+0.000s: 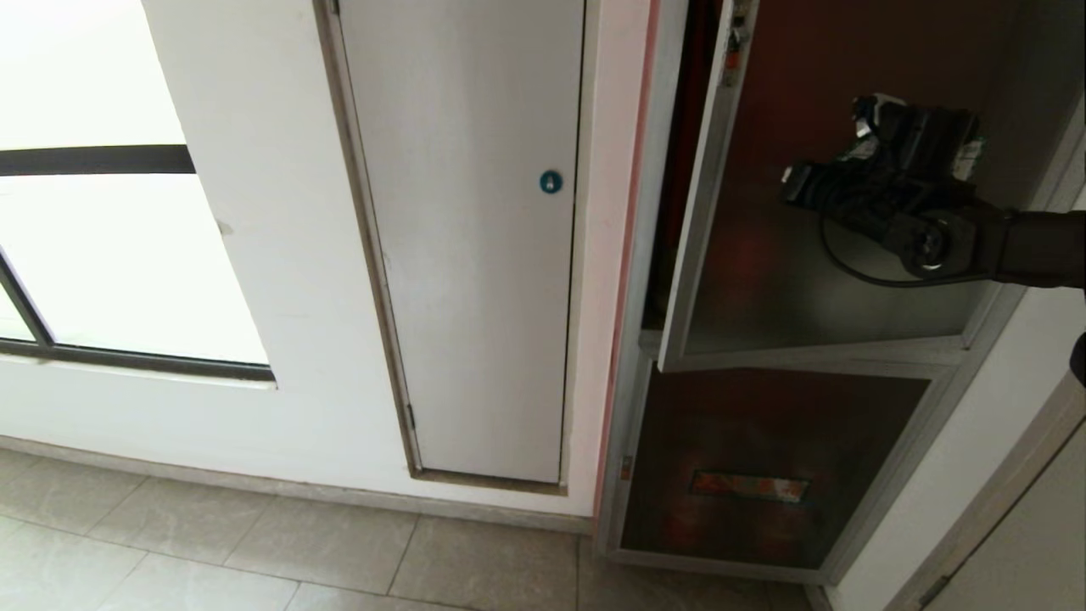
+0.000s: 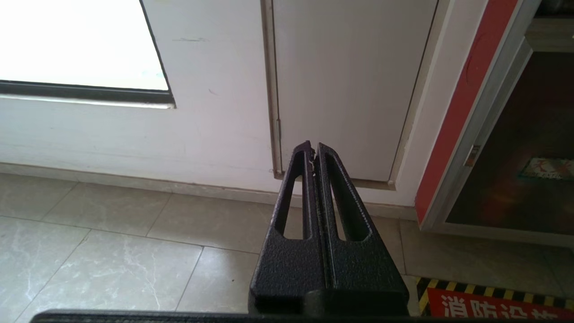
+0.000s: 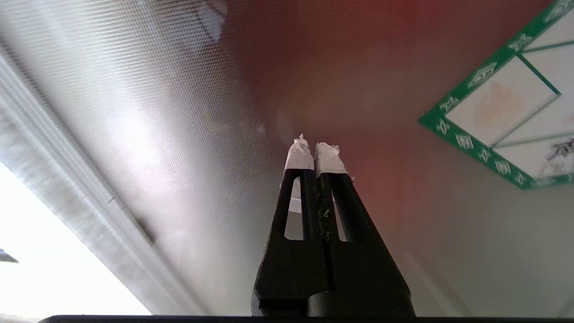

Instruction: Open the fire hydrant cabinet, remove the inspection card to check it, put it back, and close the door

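The fire hydrant cabinet [image 1: 670, 212] stands in the wall at the right, beside a plain white door [image 1: 475, 255]. Its own door [image 1: 814, 271] is dark glass in a silver frame, and it hangs partly open, with the free edge near the cabinet's left side. It looks big, stiff and smooth, and glass can break, so I would push softly on the metal frame. The green-edged sticker [image 3: 506, 112] sits on the glass. The right gripper [image 3: 316, 154] is closed, holds nothing, and points at the glass close up. The left gripper [image 2: 312, 154] is closed too, parked well above the floor. I cannot see the card.
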Available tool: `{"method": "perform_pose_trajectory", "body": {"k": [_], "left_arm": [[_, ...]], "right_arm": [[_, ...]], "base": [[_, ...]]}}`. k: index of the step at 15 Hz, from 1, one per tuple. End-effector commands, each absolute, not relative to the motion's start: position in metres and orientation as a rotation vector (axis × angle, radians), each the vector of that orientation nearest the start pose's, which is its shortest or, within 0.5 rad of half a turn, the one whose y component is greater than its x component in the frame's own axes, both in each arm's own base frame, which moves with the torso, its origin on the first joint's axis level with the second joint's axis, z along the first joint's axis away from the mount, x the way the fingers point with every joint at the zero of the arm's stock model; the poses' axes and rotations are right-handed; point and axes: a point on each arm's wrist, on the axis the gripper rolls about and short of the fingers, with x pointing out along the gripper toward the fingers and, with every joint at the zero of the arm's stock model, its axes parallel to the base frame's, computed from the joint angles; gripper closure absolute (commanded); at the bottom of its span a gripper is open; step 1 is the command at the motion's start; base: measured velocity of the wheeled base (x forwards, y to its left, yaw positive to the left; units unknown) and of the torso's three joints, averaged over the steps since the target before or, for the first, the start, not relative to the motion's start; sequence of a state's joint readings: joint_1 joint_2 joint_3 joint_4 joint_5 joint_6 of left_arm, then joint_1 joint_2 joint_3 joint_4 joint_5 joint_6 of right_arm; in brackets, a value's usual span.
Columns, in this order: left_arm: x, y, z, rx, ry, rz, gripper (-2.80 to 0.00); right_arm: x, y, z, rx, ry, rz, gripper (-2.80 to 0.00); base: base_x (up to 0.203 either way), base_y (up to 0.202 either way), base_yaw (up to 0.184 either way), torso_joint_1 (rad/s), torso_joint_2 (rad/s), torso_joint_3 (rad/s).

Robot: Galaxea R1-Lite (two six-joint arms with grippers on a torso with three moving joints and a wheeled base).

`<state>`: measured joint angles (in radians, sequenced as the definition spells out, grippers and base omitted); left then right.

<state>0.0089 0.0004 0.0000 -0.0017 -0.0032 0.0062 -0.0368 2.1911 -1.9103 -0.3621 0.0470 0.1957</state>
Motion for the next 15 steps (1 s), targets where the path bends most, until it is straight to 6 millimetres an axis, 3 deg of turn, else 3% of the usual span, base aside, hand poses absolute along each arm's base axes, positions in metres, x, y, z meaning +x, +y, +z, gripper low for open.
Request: {"method": "perform_pose_trajectory", "body": {"k": [1, 3, 5, 9, 12, 15], "left_arm": [[-0.023, 0.000, 0.075, 0.006, 0.002, 0.006, 0.00], [-0.023, 0.000, 0.075, 0.006, 0.002, 0.006, 0.00], [-0.023, 0.000, 0.075, 0.006, 0.001, 0.006, 0.00], [-0.023, 0.000, 0.075, 0.006, 0.000, 0.006, 0.00], [-0.023, 0.000, 0.075, 0.006, 0.002, 0.006, 0.00], [-0.023, 0.000, 0.075, 0.006, 0.000, 0.006, 0.00]], "right_arm": [[0.441, -0.015, 0.299, 0.193, -0.105, 0.021, 0.00], [0.401, -0.013, 0.319, 0.196, -0.107, 0.026, 0.00], [0.345, -0.009, 0.345, 0.195, -0.143, 0.040, 0.00], [0.196, -0.001, 0.391, 0.178, -0.304, 0.080, 0.00], [0.076, 0.002, 0.395, 0.154, -0.395, 0.133, 0.00], [-0.020, 0.003, 0.367, 0.137, -0.405, 0.180, 0.00]], "base": [[0.000, 0.000, 0.000, 0.000, 0.00, 0.000], [0.000, 0.000, 0.000, 0.000, 0.00, 0.000], [0.000, 0.000, 0.000, 0.000, 0.00, 0.000], [0.000, 0.000, 0.000, 0.000, 0.00, 0.000], [0.000, 0.000, 0.000, 0.000, 0.00, 0.000], [0.000, 0.000, 0.000, 0.000, 0.00, 0.000]]}}
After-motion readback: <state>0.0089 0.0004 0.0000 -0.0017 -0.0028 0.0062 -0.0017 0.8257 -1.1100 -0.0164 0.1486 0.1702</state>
